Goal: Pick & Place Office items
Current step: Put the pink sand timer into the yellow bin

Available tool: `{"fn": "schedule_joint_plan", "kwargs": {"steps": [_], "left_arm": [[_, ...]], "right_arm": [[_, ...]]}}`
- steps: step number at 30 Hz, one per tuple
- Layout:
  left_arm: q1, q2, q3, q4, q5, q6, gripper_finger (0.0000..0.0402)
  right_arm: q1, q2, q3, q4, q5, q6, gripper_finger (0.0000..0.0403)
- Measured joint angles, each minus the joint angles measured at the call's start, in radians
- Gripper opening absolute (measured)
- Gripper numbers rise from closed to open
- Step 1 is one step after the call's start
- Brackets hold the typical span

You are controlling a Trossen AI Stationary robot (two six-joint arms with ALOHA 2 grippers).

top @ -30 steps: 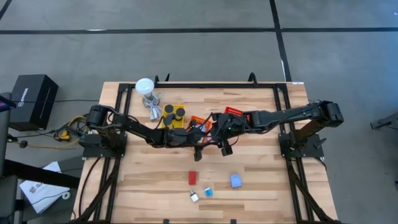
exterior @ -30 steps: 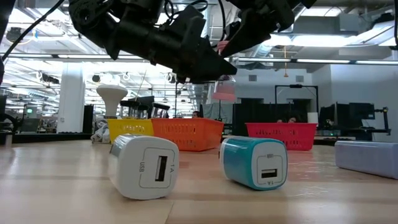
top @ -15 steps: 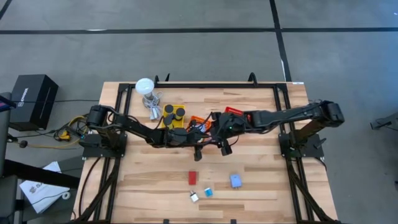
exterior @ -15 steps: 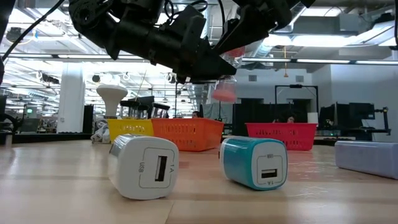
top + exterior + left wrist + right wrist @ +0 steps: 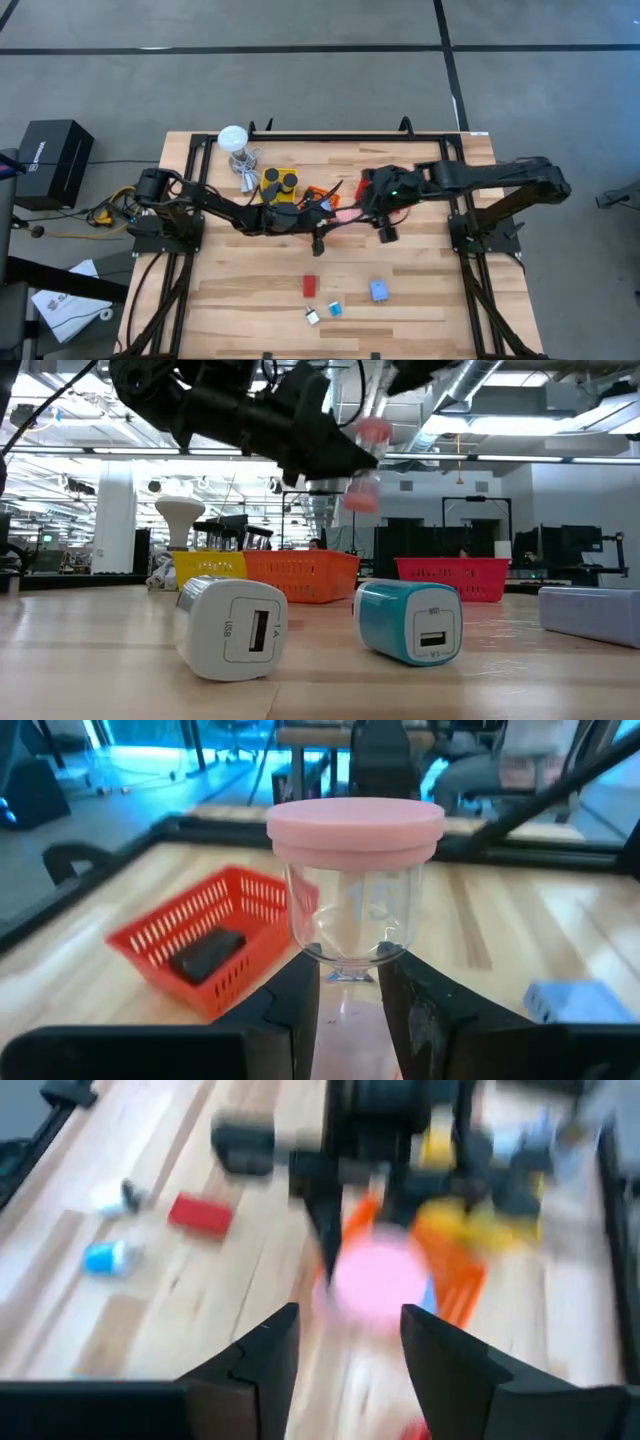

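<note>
Now the right gripper point(image 5: 386, 232) has pulled back toward its own side of the bench point(image 5: 240, 300), its fingers point(image 5: 262, 1362) spread wide and empty, where half a second ago it sat close against the left arm's load. That leaves the pink-lidded jar point(image 5: 354, 885) pinched by its stem in the left gripper point(image 5: 348, 988), held in the air beside the orange basket point(image 5: 322, 199). The handover looks done, so the left arm probably only needs to place the jar

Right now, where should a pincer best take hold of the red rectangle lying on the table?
Grip it across its narrow width, coming from straight above. The red rectangle lies flat, with free space along both long edges.
</note>
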Motion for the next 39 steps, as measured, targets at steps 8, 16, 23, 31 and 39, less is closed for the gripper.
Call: {"fn": "schedule_joint_plan", "kwargs": {"steps": [8, 16, 23, 31, 39], "left_arm": [[0.0, -0.092, -0.025, 0.002, -0.018, 0.0, 0.0095], [-0.001, -0.289, -0.178, -0.003, -0.02, -0.008, 0.0095], [-0.043, -0.478, -0.409, -0.008, -0.024, -0.089, 0.0095], [-0.14, -0.578, -0.64, -0.005, -0.026, -0.17, 0.0095], [-0.177, -0.564, -0.725, -0.001, -0.039, -0.19, 0.0095]], "right_arm": [[0.057, -0.127, -0.079, -0.118, 0.092, 0.197, 0.0116], [0.12, -0.104, -0.27, 0.051, 0.166, 0.196, 0.007], [0.137, -0.087, -0.323, 0.096, 0.166, 0.198, 0.0051], [0.128, -0.088, -0.324, 0.22, 0.166, 0.135, 0.0022], [0.102, -0.088, -0.324, 0.282, 0.159, 0.136, 0.0001]]}}
